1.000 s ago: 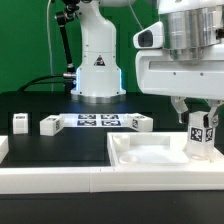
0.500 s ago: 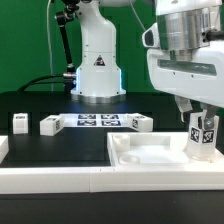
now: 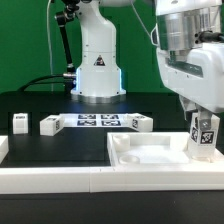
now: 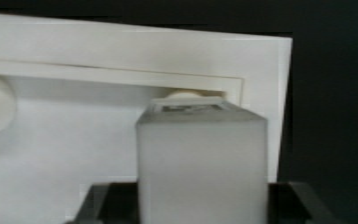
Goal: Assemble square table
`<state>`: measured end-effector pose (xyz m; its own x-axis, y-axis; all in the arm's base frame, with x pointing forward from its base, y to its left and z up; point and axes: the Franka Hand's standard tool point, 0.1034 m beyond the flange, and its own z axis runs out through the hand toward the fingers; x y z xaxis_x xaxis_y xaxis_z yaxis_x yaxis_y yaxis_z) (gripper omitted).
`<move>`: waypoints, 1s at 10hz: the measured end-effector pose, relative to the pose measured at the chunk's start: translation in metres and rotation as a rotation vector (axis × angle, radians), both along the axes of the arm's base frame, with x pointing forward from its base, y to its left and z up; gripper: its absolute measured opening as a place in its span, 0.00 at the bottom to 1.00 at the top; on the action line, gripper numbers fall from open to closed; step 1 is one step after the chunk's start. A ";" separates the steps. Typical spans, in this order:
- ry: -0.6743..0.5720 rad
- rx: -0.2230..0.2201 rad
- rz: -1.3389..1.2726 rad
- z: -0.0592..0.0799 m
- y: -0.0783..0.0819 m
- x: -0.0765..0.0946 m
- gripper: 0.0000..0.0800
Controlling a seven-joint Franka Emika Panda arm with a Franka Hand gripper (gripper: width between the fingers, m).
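The arm (image 3: 195, 60) has turned its claw since the earlier frame. Its white wrist housing now sits closer to the right edge of the exterior view, while the claw and its load have barely changed place.

1. The table (image 3: 60, 142) has a black surface. A broad bare patch lies on the exterior view's left, between the row of parts at the back and the rail at the front.
2. The arm base (image 3: 97, 65) stands behind the table, well apart from the parts.
3. The long white rail (image 3: 50, 178) runs along the table's front edge.
4. The tabletop slab (image 3: 150, 152) lies flat on the exterior view's right, raised rim up, with its near edge just beside the rail. Its inner floor is bare.
5. The marker board (image 3: 98, 121) lies flat in the back row.
6. The first loose leg (image 3: 20, 122) and second loose leg (image 3: 48, 124) lie on the exterior view's left of the marker board. The third loose leg (image 3: 137, 122) lies just beside its other end.
7. The held leg (image 3: 204, 135) hangs upright over the slab's corner on the exterior view's right. Whether it touches the slab cannot be told.
8. The claw (image 3: 203, 118) is partly closed, with its fingers (image 4: 119, 200) clamped on two opposite sides of the held leg.
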<state>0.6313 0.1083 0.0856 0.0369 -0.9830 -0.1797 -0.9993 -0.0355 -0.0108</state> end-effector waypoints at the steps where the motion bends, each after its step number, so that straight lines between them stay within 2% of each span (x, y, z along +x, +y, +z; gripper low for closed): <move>1: 0.002 0.000 -0.014 0.000 0.000 0.000 0.36; 3: 0.003 0.000 -0.019 0.000 0.001 0.000 0.36; 5: -0.006 0.000 0.036 0.000 0.001 0.000 0.71; 6: -0.005 -0.001 0.044 -0.001 0.003 -0.001 0.79; 8: -0.020 -0.004 0.166 -0.001 0.011 -0.003 0.81; 10: -0.050 -0.005 0.324 -0.001 0.009 -0.003 0.81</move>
